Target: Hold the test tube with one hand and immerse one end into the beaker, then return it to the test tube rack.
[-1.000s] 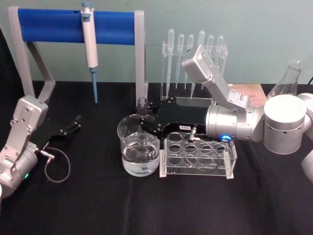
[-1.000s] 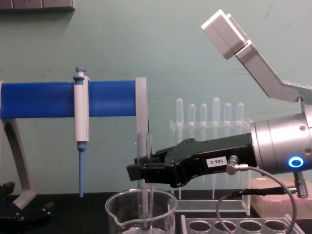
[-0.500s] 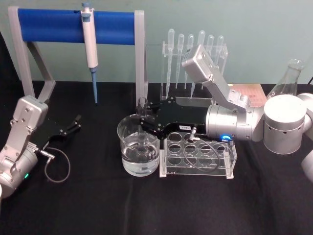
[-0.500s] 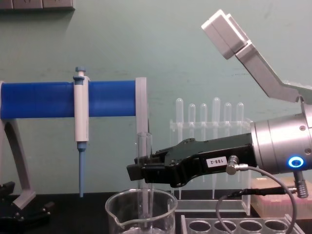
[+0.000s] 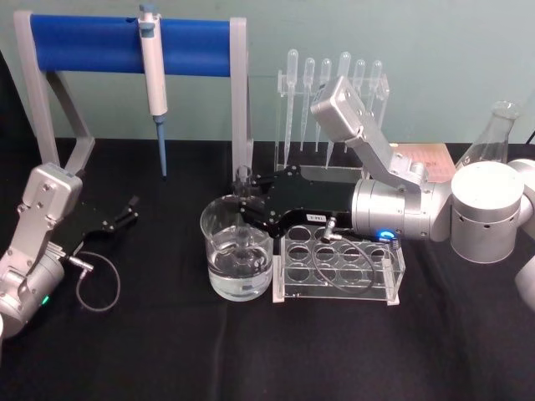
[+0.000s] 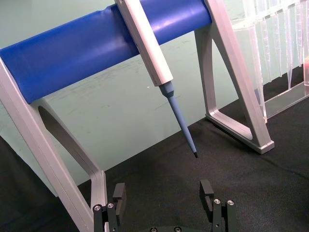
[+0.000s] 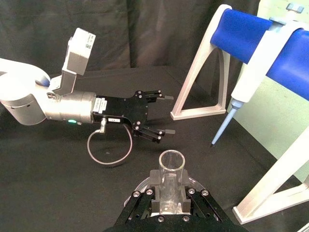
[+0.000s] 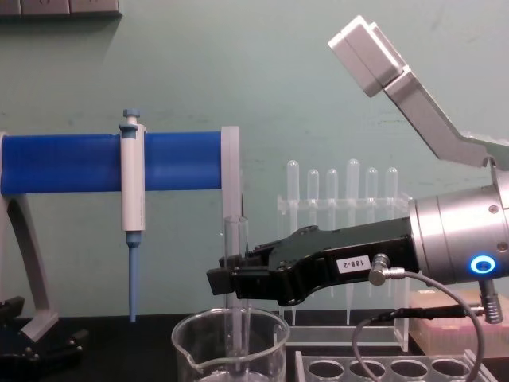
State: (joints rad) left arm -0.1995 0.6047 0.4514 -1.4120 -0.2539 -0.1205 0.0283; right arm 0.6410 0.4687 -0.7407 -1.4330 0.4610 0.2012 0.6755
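Right claw clamps upright test tube below its rim, in beaker; glass judged light, slippery, fragile. Left claw open, idle.

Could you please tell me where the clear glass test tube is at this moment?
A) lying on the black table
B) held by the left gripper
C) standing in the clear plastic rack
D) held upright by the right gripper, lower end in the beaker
D: the black right gripper is shut on the upright clear glass test tube, whose lower end sits inside the wide clear glass beaker.
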